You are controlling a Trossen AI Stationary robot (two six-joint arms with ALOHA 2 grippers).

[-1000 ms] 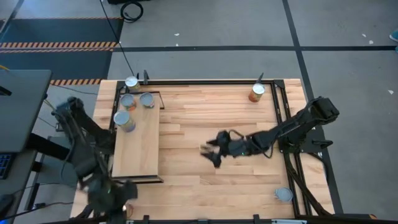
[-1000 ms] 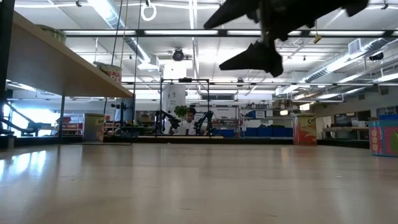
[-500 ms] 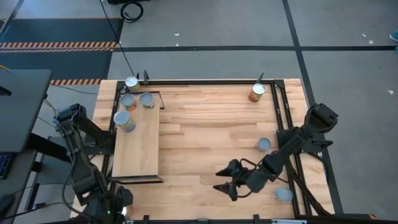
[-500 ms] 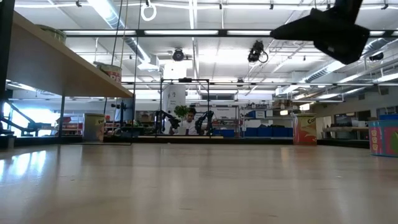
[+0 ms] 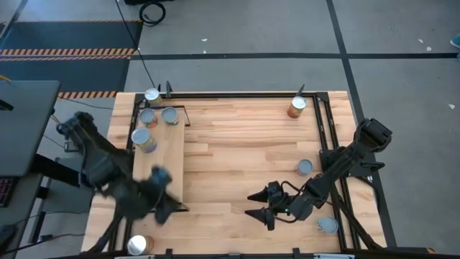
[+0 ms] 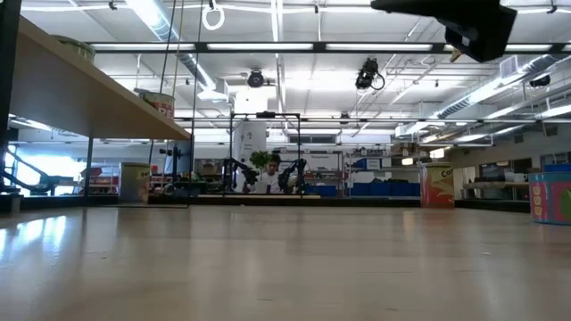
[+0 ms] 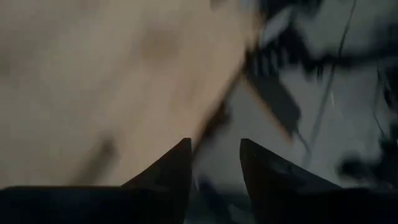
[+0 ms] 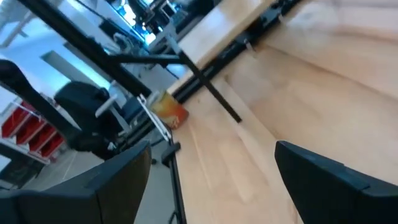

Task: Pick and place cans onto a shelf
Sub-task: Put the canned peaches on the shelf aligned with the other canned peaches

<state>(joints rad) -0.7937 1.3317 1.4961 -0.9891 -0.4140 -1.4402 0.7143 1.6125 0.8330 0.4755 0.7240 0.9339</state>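
Note:
The shelf [image 5: 159, 164] is a pale board with a black frame, on the table's left. Three cans [image 5: 147, 117] stand on its far end, and one [image 5: 152, 95] stands at its far corner. More cans stand at the far right [image 5: 296, 107], at the right [image 5: 305, 167], at the near right [image 5: 328, 224] and at the near left corner [image 5: 139, 244]. My left gripper [image 5: 162, 205] is over the shelf's near right corner, open and empty [image 7: 214, 163]. My right gripper [image 5: 257, 206] is open and empty above the table's near middle, pointing left [image 8: 211, 162].
The shelf's black frame rail [image 8: 214, 93] and an orange can [image 8: 168, 109] show ahead of my right gripper. In the low view the shelf [image 6: 89, 98] stands raised at the left, and two cans [image 6: 435, 185] [image 6: 549, 194] stand at the right. Bare tabletop [image 5: 237, 144] lies in the middle.
My right gripper has swung from the table's middle toward the near edge and then kept still; the can at the right, which the arm had covered, now shows. My left gripper has gone from the near left corner toward the right, up to the shelf's near end. A can now shows at that corner.

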